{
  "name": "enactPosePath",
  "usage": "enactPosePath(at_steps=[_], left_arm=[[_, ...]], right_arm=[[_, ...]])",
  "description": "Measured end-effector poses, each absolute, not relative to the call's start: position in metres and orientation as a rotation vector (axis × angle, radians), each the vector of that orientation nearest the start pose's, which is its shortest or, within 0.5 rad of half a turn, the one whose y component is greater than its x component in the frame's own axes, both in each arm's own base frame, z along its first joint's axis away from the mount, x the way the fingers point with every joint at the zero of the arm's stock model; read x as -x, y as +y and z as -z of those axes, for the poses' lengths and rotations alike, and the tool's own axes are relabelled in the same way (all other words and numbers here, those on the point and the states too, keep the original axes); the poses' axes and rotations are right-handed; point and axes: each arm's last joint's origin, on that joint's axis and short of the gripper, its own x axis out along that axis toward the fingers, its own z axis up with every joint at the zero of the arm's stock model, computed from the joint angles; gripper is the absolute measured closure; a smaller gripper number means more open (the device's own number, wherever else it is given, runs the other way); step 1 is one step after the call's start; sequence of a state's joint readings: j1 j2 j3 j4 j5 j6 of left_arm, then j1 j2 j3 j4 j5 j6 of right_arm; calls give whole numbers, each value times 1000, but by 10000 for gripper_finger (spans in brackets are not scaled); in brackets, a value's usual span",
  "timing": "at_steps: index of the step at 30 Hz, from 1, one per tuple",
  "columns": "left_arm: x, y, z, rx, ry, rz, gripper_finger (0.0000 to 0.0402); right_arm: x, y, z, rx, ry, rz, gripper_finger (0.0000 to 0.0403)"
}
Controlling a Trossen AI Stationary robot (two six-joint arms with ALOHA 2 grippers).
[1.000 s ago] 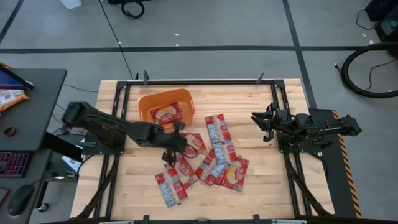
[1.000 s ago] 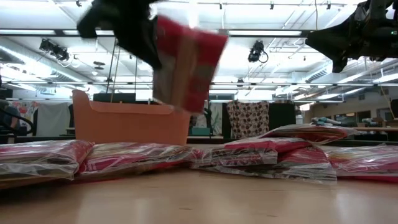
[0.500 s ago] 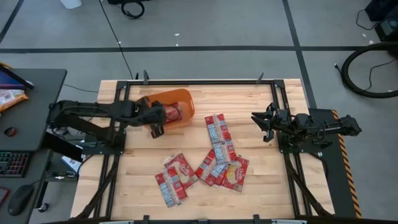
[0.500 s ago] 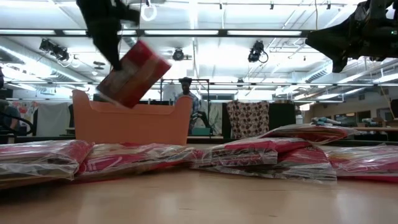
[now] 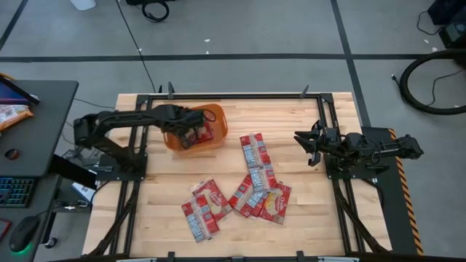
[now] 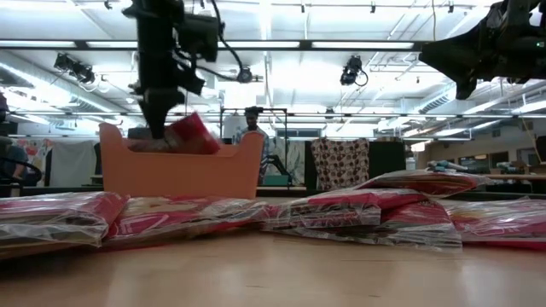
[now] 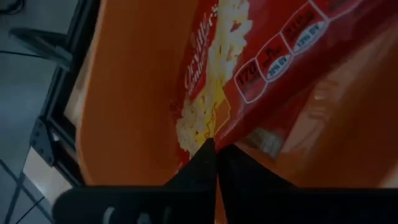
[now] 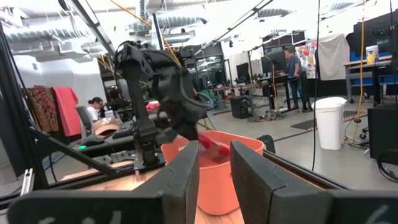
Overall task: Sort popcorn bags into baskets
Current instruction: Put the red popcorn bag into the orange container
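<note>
Over the orange basket (image 5: 218,125) in the upper left of the high view, the left gripper (image 5: 191,131) reaches down with its fingers pinched on a red popcorn bag (image 5: 200,132). That overhead picture shows only a patch of red inside the tub, mostly under the arm, so the bag's lie is hard to read there. From table height the low view adds what the overhead one cannot: the held bag (image 6: 189,136) pokes above the basket's rim (image 6: 179,170) at a slant, one corner raised toward the right of the frame and the end by the gripper (image 6: 159,135) lower. Closest of all, the left wrist view shows the two dark fingers (image 7: 205,163) meeting on the packet's edge, with the bag (image 7: 249,68) running diagonally across the frame, its long axis from lower left to upper right, printed face with the popcorn picture toward the camera and orange basket wall (image 7: 130,93) behind it. At the right edge of the table in the high view the right gripper (image 5: 304,145) waits above the wood, and its own wrist view shows its fingers (image 8: 186,177) standing apart, gripping nothing, looking across at the basket (image 8: 217,180) and the left arm. Lower centre of the high view, the remaining popcorn bags (image 5: 251,185) lie flat and overlapping on the table (image 5: 145,225), pointing in assorted directions.
</note>
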State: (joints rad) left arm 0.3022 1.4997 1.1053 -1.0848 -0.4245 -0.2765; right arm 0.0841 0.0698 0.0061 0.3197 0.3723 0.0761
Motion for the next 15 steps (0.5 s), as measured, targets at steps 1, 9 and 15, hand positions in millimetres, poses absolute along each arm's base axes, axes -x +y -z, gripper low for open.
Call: enactPosePath(at_steps=[1,9,15], left_arm=[[-247,90,-231,116,1408,-796,381],[-265,85,-235,22,1341,-714,307],[-291,57,-260,-179,1188,-486,288]], right_arm=[[-97,-2,-190,-134,-262,278,307],[-97,-2,-190,-133,-261,277,307],[-97,-2,-190,-134,-261,277,307]])
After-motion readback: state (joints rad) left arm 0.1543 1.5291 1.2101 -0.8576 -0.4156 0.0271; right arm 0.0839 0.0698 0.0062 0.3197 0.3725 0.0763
